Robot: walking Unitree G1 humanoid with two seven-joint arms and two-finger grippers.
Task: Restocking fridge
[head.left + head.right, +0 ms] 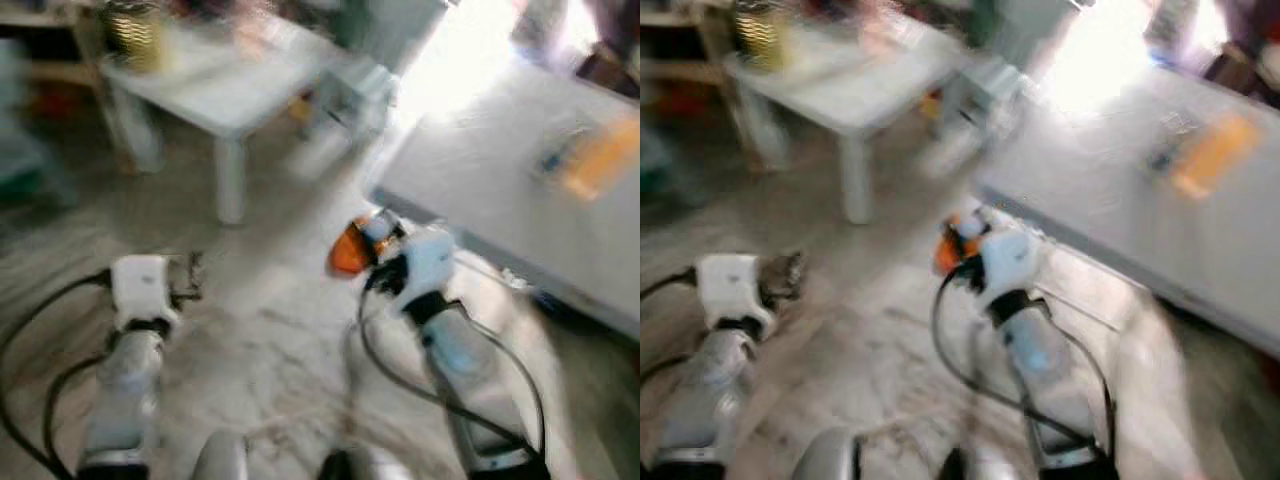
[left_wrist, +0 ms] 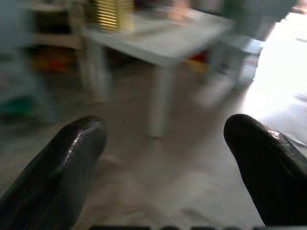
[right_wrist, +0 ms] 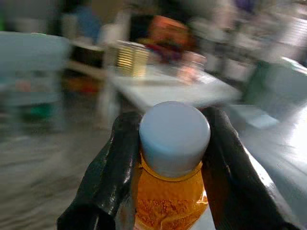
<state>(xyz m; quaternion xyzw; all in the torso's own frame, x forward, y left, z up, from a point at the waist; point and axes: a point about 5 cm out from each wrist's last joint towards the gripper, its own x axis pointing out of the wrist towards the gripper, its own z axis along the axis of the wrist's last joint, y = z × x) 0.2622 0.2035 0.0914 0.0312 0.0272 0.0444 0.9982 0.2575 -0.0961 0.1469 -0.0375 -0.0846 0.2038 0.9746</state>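
Everything's pretty motion-blurred here, so bear with me. The right gripper [image 3: 168,158] is clamped onto an orange bottle [image 3: 170,203] with a pale grey cap [image 3: 174,136]: the two black fingers [image 3: 112,172] press against the neck on either side, right below the cap. From the head camera the bottle [image 1: 352,250] sits at about 12 o'clock off the end of the right arm, held out over the pale marbled floor [image 1: 270,340], just short of the near edge of a big white table [image 1: 500,180] that runs off toward 2 o'clock.

The left gripper [image 2: 165,163] has its fingers spread wide with nothing between them (you can see straight through to the floor). It hangs low at around 9 o'clock from the bottle, well apart from it.

Up at 11 o'clock there's a smaller white table [image 1: 215,80] with a yellowish ribbed container [image 1: 135,35] on its far corner. On the big table, out at 2 o'clock, there's something orange and flat [image 1: 600,160], too smeared to tell what it is.
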